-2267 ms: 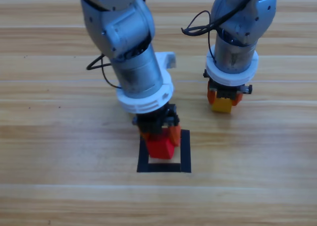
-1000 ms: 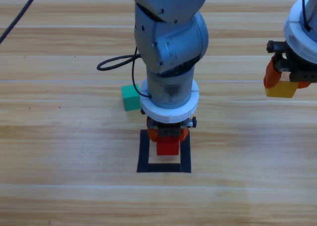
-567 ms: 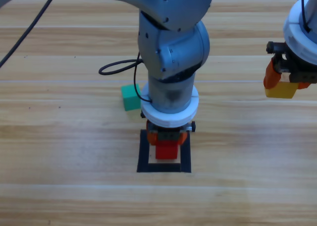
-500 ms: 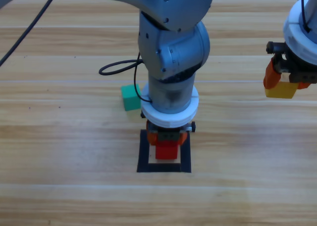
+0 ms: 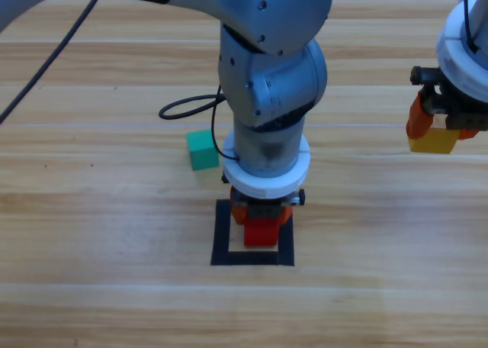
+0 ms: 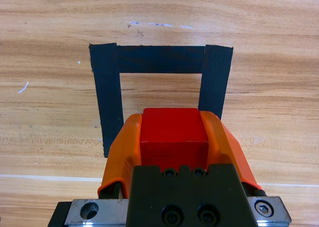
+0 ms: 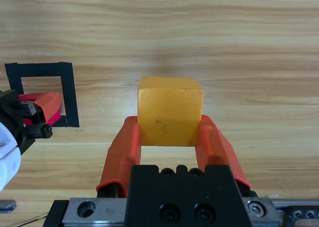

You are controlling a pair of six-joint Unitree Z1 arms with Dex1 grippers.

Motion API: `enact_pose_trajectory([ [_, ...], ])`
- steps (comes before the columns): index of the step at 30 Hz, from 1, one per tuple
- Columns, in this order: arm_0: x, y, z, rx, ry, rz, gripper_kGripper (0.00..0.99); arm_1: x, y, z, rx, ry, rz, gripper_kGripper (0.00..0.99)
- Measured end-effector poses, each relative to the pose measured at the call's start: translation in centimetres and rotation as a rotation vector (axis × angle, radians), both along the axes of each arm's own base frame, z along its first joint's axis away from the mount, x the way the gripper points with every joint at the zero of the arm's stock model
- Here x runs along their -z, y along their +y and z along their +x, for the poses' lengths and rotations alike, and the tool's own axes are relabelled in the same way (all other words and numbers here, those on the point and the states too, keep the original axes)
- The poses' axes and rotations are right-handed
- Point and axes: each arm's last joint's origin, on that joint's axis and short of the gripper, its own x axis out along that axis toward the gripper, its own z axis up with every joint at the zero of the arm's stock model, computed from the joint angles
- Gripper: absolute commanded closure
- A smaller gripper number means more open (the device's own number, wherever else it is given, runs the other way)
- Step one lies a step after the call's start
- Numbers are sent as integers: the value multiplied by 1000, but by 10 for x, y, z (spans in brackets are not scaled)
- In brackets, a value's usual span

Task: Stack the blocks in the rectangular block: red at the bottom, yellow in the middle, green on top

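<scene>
Red cube coming down into the tape square

The left tool (image 5: 261, 214), clamped on the red cube (image 6: 173, 137), has sunk lower over the black tape square (image 5: 286, 237); release looks close. Whether the cube touches the counter (image 5: 91, 287) is hidden. At the right edge, the right tool (image 5: 435, 130) grips the yellow cube (image 7: 169, 117). The green cube (image 5: 202, 149) sits just left of the left arm.

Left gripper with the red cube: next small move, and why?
Probably ease the left gripper straight down and then open it. Its jaws are shut on the red cube, which sits over the wood inside the black tape square, but whether it touches the table can't be told. The right gripper holds the yellow cube off to the side.
</scene>
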Motion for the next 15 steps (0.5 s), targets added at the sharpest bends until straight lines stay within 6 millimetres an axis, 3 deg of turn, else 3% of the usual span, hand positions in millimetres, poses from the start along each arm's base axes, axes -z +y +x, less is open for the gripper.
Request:
enact_pose_trajectory([
  [15, 5, 1, -1, 14, 2, 4, 841, 3, -1, -1, 0, 5, -5, 709],
])
